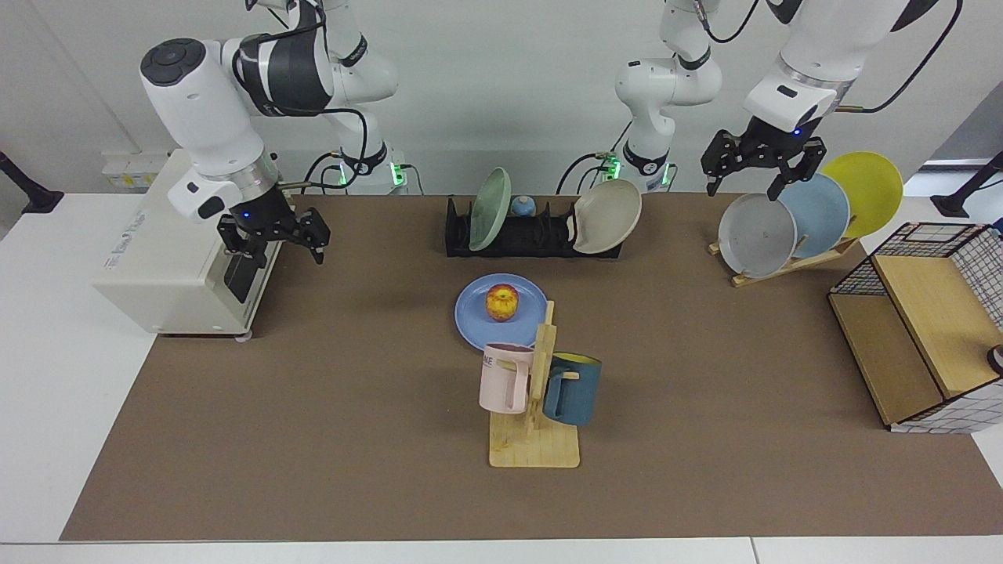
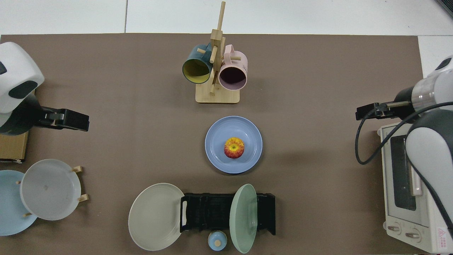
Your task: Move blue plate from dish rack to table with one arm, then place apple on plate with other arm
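Note:
The blue plate (image 1: 475,317) (image 2: 217,140) lies flat on the table (image 1: 313,439), just in front of the black dish rack (image 1: 533,235) (image 2: 208,212). The apple (image 1: 502,302) (image 2: 234,148), red with yellow patches, sits in the plate's middle, and nothing touches it. My right gripper (image 1: 276,249) (image 2: 366,111) hangs open and empty beside the toaster oven, well away from the plate. Above the grey plate on the wooden stand, my left gripper (image 1: 743,186) (image 2: 76,120) waits open, holding nothing.
A green plate (image 1: 489,199) and a beige plate (image 1: 607,216) stand in the rack. A toaster oven (image 1: 180,235) sits at the table's side. A wooden mug tree (image 1: 535,392) with two mugs stands just in front of the plate. A wire-and-wood box (image 1: 925,345) sits at the far side.

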Robot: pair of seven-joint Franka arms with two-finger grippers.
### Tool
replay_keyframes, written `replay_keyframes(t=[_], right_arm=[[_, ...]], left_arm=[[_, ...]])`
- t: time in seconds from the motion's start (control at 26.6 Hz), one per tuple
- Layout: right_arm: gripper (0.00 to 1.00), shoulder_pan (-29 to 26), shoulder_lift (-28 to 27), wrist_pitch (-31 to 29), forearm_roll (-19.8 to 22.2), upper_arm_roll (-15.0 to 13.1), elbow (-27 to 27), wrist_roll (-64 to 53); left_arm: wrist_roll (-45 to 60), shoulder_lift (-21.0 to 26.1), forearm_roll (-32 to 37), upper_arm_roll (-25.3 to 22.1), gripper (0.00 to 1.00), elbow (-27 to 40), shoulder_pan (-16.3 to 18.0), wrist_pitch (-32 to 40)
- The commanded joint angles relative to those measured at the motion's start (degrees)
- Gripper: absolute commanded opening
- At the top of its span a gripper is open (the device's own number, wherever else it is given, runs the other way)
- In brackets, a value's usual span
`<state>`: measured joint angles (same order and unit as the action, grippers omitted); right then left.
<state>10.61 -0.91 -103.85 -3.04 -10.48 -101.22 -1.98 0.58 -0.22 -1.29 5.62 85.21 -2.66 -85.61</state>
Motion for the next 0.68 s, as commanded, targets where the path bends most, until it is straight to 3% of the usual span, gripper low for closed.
replay_keyframes(t=[0.0,0.26,0.64], right_arm=[[1.00,-2.7,-0.2,9.0,0.3,0.5,5.3,-1.6],[1.00,-2.2,0.3,11.0,2.2,0.5,7.1,-0.9],[1.00,-2.6,0.1,10.1,1.1,0.7,7.3,-0.8]], left_arm=[[-0.5,-0.3,-0.5,-0.7,1.00,-0.6,-0.2,1.1],[-0.5,-0.3,-0.5,-0.6,1.00,-0.6,-0.2,1.1],[-0.5,-0.3,-0.5,-0.6,1.00,-0.6,-0.3,1.1]])
